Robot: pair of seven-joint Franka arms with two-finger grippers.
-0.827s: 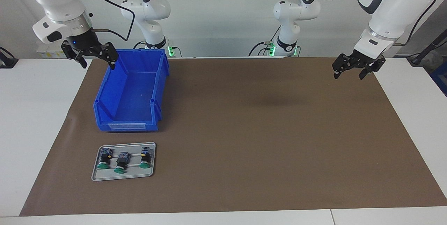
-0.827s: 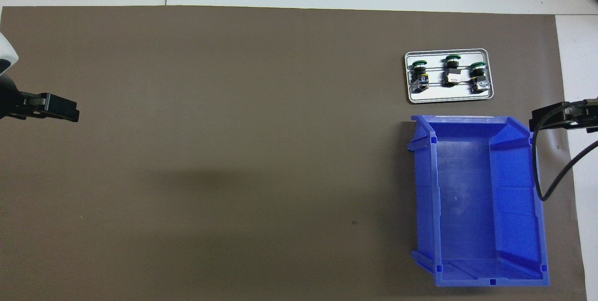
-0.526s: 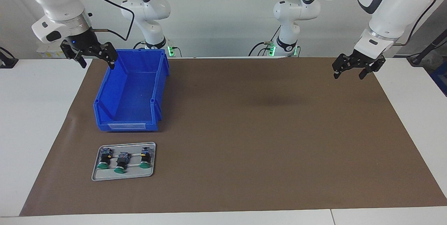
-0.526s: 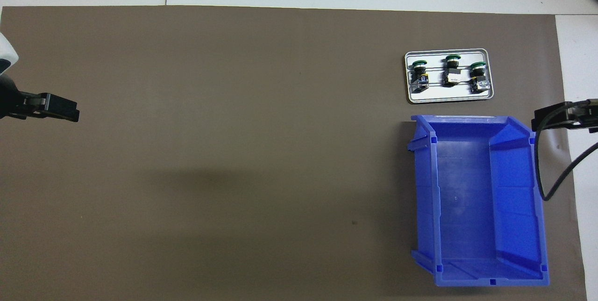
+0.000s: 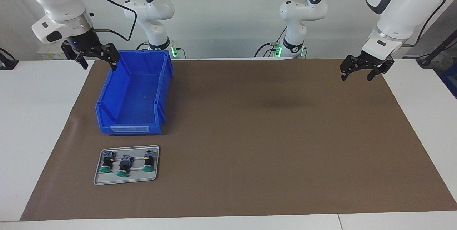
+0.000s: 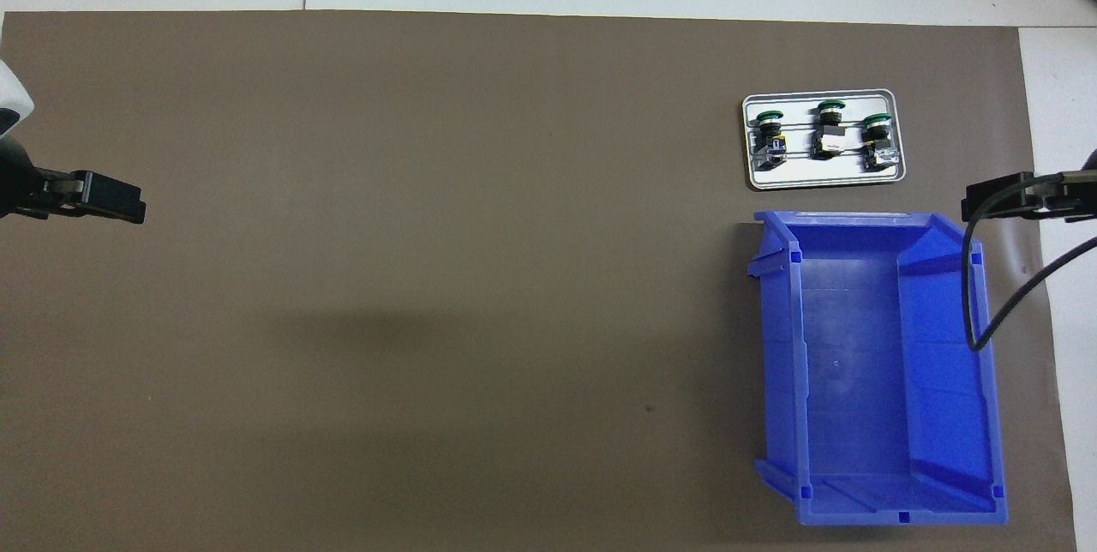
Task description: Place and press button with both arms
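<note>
Green-capped buttons [image 5: 124, 167], caps away from robots

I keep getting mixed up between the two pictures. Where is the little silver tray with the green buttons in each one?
Facing view: the silver tray sits low down toward the picture's left, below the blue bin.
Overhead view: the same tray sits high up toward the picture's right, just above the bin.
Shared landmark: the blue bin, always right beside the tray, on the robots' side of it.
</note>
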